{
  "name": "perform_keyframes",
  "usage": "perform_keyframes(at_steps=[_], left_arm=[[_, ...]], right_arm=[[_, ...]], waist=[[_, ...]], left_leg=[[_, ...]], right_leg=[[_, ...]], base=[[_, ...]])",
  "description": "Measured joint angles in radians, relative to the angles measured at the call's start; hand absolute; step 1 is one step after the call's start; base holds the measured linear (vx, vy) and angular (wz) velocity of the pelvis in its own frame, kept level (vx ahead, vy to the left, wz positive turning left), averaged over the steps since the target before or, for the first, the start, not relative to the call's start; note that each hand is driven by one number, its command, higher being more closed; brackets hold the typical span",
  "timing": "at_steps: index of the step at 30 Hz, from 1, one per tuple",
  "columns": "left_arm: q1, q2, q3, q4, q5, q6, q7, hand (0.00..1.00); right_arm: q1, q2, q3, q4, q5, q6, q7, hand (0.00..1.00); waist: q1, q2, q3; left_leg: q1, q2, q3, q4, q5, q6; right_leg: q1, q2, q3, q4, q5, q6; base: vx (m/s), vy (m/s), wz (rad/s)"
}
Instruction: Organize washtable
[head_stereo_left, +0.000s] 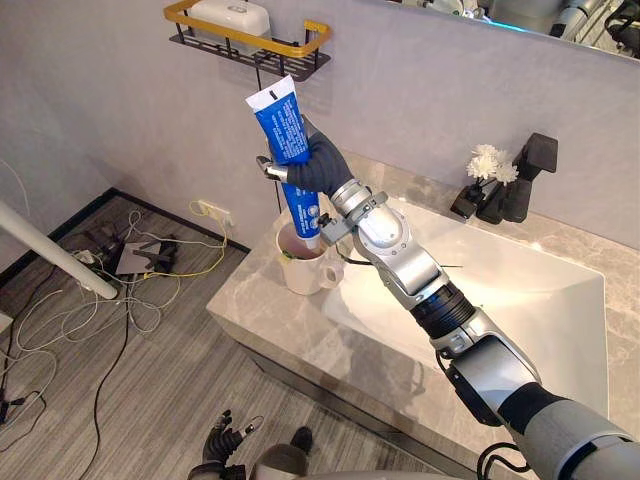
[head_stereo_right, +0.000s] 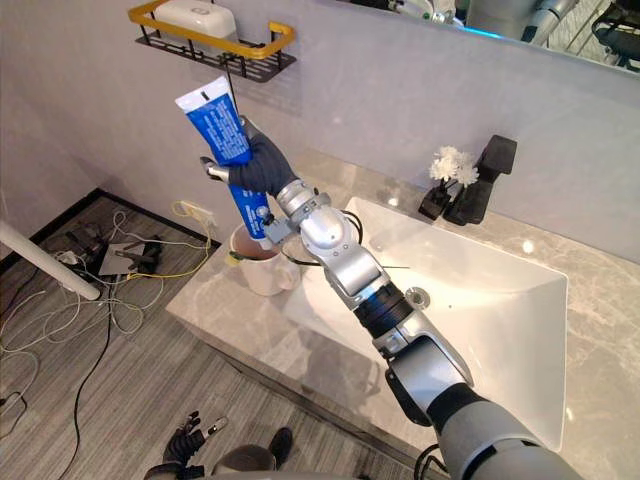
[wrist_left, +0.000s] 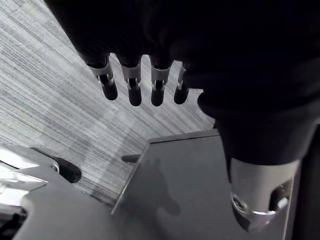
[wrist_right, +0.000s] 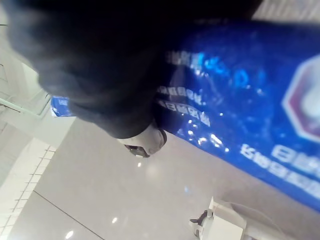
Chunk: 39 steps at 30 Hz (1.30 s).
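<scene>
My right hand (head_stereo_left: 312, 163) is shut on a blue toothpaste tube (head_stereo_left: 285, 130), held nearly upright with its crimped end up. The tube's lower end hangs just over the mouth of a cream mug (head_stereo_left: 303, 265) that stands on the marble countertop (head_stereo_left: 260, 315) left of the white sink basin (head_stereo_left: 540, 300). In the right wrist view the blue tube (wrist_right: 250, 115) lies across my hand (wrist_right: 100, 75). My left hand (wrist_left: 135, 85) hangs low beside me over the wooden floor, fingers straight and holding nothing; it also shows as my left hand (head_stereo_left: 222, 437) at the bottom of the left eye view.
A black and gold wall shelf (head_stereo_left: 250, 40) with a white box on it hangs above the mug. A black tap (head_stereo_left: 525, 175) and a small vase of white flowers (head_stereo_left: 488, 165) stand behind the basin. Cables and a power strip (head_stereo_left: 135, 258) lie on the floor at the left.
</scene>
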Motion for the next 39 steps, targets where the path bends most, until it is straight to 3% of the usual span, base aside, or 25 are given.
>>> perform_keyframes(at_steps=[21, 22, 39], left_arm=[[0.000, 0.002, -0.012, 0.008, 0.000, 0.001, 0.001, 0.00], [0.000, 0.002, -0.012, 0.008, 0.000, 0.001, 0.001, 0.00], [0.000, 0.000, -0.013, 0.027, 0.000, 0.001, 0.001, 0.00]], right_arm=[[0.024, 0.008, 0.022, 0.063, -0.022, 0.016, -0.002, 1.00], [0.036, 0.010, 0.022, 0.063, -0.023, 0.016, -0.002, 0.00], [0.132, 0.009, 0.036, 0.060, -0.042, 0.018, -0.003, 0.00]], waist=[[0.000, 0.012, 0.012], [0.000, 0.012, 0.012], [-0.003, 0.023, 0.018]], left_leg=[[0.000, -0.001, -0.007, 0.008, 0.000, 0.000], [0.000, -0.001, -0.007, 0.008, 0.000, 0.000], [0.000, -0.002, -0.009, 0.019, 0.000, 0.000]], right_leg=[[0.003, 0.000, -0.004, 0.002, 0.000, 0.000], [0.003, 0.000, -0.004, 0.003, 0.000, 0.000], [0.006, -0.001, -0.005, 0.012, 0.000, 0.000]], base=[[0.00, 0.001, 0.01], [0.00, 0.000, 0.00], [0.00, 0.000, 0.00]])
